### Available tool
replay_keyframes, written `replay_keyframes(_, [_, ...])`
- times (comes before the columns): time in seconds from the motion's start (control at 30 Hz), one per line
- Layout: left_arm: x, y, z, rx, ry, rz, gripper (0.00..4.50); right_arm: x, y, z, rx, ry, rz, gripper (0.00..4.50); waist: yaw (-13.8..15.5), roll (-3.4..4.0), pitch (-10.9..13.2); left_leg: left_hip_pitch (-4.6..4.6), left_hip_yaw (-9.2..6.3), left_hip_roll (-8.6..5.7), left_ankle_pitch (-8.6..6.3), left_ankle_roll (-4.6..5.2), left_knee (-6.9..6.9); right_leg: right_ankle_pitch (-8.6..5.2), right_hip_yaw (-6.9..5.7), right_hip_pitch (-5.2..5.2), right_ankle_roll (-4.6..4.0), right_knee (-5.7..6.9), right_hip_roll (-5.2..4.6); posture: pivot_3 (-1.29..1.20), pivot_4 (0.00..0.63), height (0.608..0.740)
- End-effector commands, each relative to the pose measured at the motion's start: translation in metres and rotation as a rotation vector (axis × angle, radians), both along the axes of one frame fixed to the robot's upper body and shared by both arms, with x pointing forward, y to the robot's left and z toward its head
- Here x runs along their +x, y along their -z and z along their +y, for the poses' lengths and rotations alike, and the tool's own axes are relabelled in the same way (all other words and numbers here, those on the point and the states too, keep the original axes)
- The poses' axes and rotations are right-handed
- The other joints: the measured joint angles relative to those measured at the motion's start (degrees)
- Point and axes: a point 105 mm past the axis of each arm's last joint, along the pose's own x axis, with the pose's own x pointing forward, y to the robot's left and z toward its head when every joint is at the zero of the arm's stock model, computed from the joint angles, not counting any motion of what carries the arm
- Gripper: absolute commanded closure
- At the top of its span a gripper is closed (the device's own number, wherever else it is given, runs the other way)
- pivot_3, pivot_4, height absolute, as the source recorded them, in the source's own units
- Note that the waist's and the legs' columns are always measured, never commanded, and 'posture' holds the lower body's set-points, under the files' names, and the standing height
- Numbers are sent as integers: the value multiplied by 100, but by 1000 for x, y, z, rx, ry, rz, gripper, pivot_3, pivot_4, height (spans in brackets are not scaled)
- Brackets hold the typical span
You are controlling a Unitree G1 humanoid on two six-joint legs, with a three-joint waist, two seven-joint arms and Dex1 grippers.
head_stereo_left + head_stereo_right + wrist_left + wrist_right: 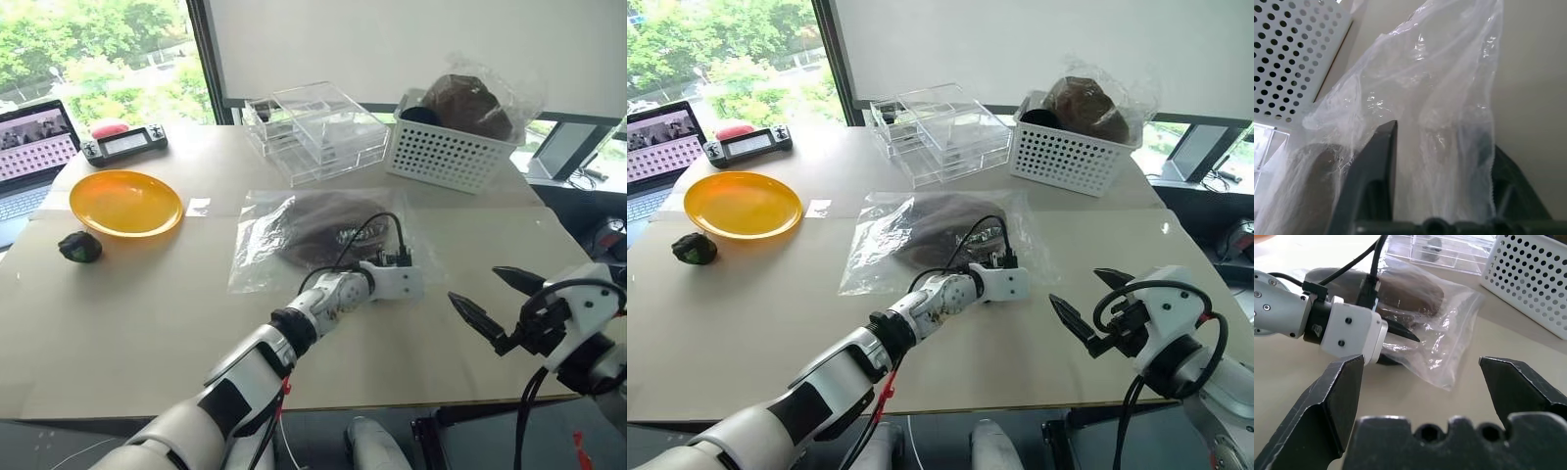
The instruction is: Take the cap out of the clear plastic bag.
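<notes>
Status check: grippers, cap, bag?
Left gripper closing on bag edge. Right gripper open, clear. Cap inside bag. Nothing blocking.

On the table (147, 323) a yellow plate (124, 203) sits at the left, with a small dark object (79, 247) just beside it. Behind the plate lie a black controller (124, 144) and a laptop (34, 147) at the table's left edge. Clear acrylic drawers (315, 131) stand at the back, and beside them a white perforated basket (446, 152) holds a wrapped dark brown mound (470, 104).
</notes>
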Motion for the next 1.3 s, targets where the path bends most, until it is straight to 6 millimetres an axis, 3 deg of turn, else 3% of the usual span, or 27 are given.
replay_keyframes(0.03, [3,28,16,81,-53,61,4271,-2,-10,4,-12,-10,-45,0,10,1,-1,1,0,0,0,0,-2,0,0,0,0,0,0,0,150,735])
replay_keyframes(0.33, [0,29,19,68,-38,63,4418,-1,-10,5,-12,-16,-44,0,24,1,-2,4,1,0,0,0,-14,0,1,1,1,-9,0,0,150,735])
replay_keyframes(0.5, [-3,13,33,-34,9,36,4418,3,-10,7,-10,-29,-48,0,6,12,-8,1,2,2,0,0,-29,0,2,-2,1,-26,0,0,150,735])
replay_keyframes(0.77, [-30,-15,110,-99,135,-103,4418,11,-8,9,-9,-58,-41,0,-57,32,-17,0,11,10,0,0,-44,1,12,-10,-2,-26,4,0,150,735])
replay_keyframes(0.87, [-44,-29,136,-160,175,-98,4418,16,-9,12,-7,-79,-45,0,-51,31,-15,-3,14,10,0,0,-33,3,13,-10,1,-26,3,0,150,735])
replay_keyframes(1.07, [-78,-31,177,-209,241,7,4418,23,-7,14,-14,-107,-39,0,32,42,-5,-30,11,11,0,1,-34,5,6,-32,-2,-29,-2,0,150,735])
replay_keyframes(1.17, [-79,-29,211,-154,237,-37,4418,25,-8,17,-15,-121,-42,0,106,43,-2,-43,11,10,1,2,-31,5,4,-45,-2,-29,-2,0,150,735])
replay_keyframes(1.27, [-79,-26,221,-131,245,-47,4418,25,-8,17,-14,-124,-44,0,119,45,-1,-45,11,10,1,2,-30,5,3,-48,-2,-29,-2,0,150,735])
replay_keyframes(1.3, [-66,-27,242,-77,189,-89,4418,26,-8,17,-11,-126,-44,0,122,45,0,-45,13,10,1,2,-30,5,4,-48,-2,-29,-4,0,150,735])
